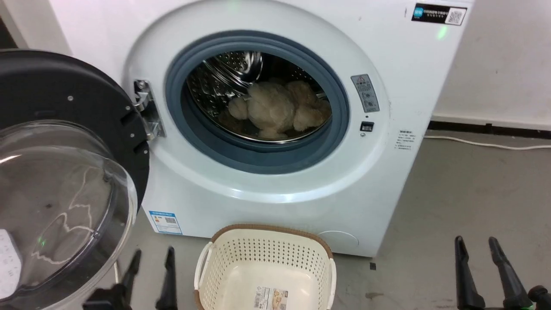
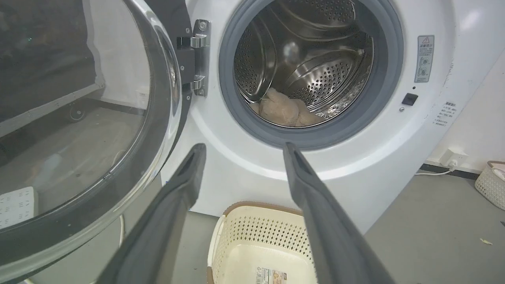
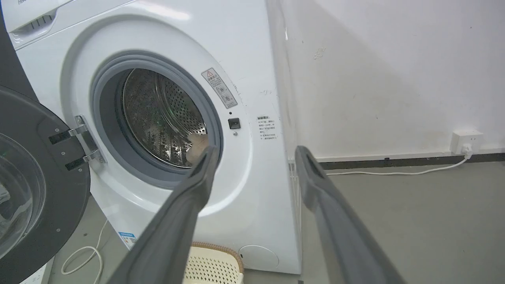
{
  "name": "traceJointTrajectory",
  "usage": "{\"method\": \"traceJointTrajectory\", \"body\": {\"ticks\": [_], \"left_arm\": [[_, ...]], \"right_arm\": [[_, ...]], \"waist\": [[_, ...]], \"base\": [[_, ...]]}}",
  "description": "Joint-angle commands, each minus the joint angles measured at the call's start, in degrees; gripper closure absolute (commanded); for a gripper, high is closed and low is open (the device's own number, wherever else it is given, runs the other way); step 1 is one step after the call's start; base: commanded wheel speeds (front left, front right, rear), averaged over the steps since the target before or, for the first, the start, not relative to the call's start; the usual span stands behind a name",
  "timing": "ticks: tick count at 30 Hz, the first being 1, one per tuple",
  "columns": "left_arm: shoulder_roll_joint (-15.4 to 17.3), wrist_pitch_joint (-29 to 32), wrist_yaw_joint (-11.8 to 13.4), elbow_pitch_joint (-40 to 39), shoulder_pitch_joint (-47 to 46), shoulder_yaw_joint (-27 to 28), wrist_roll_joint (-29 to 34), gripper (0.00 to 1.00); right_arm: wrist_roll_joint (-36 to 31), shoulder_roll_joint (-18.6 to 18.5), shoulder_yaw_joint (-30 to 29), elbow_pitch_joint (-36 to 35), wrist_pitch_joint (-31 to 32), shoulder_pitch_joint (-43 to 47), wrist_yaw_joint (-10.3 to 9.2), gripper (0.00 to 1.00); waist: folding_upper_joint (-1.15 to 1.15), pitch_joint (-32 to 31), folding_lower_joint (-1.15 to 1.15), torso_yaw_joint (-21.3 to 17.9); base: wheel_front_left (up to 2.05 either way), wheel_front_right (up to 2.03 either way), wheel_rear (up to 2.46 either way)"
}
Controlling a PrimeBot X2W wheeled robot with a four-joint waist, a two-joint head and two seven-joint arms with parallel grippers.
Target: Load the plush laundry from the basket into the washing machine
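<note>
Item one: fluffy cream-beige plush laundry (image 1: 275,110), rounded lobes, lying low in the shiny perforated steel drum (image 1: 224,73), behind the grey rubber ring (image 1: 258,159) of the large white front-loading washing machine (image 1: 387,172). No lobe appears to lap over the ring.

Item two: black-framed clear bubble door (image 1: 64,185), swung wide on its hinge to the robot's left.

Item three: small cream-white perforated plastic basket (image 1: 267,252), brown rim, on the grey floor (image 1: 465,193) just before the machine; only a label sticker (image 1: 270,298) shows on its bottom.

Item four: left gripper (image 1: 153,251), dark fingers parted, nothing between them, near the basket's left side.

Item five: right gripper (image 1: 475,240), likewise released and bare, well apart to the right.

Assessment: loading looks complete. To finish well, I would check from the left wrist view that the bundle sits clear of the ring, nudge it deeper if not, and keep both arms off the basket and door.
</note>
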Motion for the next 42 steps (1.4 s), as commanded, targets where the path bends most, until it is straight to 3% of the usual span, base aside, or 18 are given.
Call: {"method": "traceJointTrajectory", "body": {"ticks": [1, 11, 27, 28, 42], "left_arm": [[-0.49, -0.30, -0.65, -0.22, 1.04, -0.25, 0.64, 0.00], [-1.10, -0.30, -3.09, 1.99, 0.27, -1.58, 4.83, 0.00], [-2.18, -0.30, -3.63, 3.80, -1.48, -0.24, 7.16, 0.00], [-2.23, 0.02, -3.36, 3.77, -0.80, -0.37, 7.09, 1.00], [-2.64, 1.69, -2.87, 2.53, -1.22, -0.01, 8.16, 1.00]], "right_arm": [[-0.87, -0.03, -0.46, -0.27, -0.24, 0.76, 0.05, 0.00], [-2.06, -0.03, 0.55, 0.98, -0.24, 0.60, 0.05, 0.00], [-2.79, -0.03, 3.01, 2.61, -0.24, -0.12, 0.05, 0.00], [-2.96, 0.00, 2.91, 2.45, 0.02, -0.06, 0.00, 1.00], [-4.27, 0.00, 2.98, 2.62, 1.63, -1.20, 0.00, 1.00]], "waist": [[0.00, -0.19, 0.01, 0.31], [0.00, 0.73, 0.01, 0.35], [0.00, 2.86, 0.01, -4.95], [0.00, 2.85, 0.01, -4.94], [0.00, 2.86, 0.01, -4.80]], "base": [[0.00, 0.00, 0.00], [0.00, 0.00, 0.00], [0.00, 0.00, 0.00], [0.00, 0.00, 0.00], [0.00, 0.00, 0.00]]}}
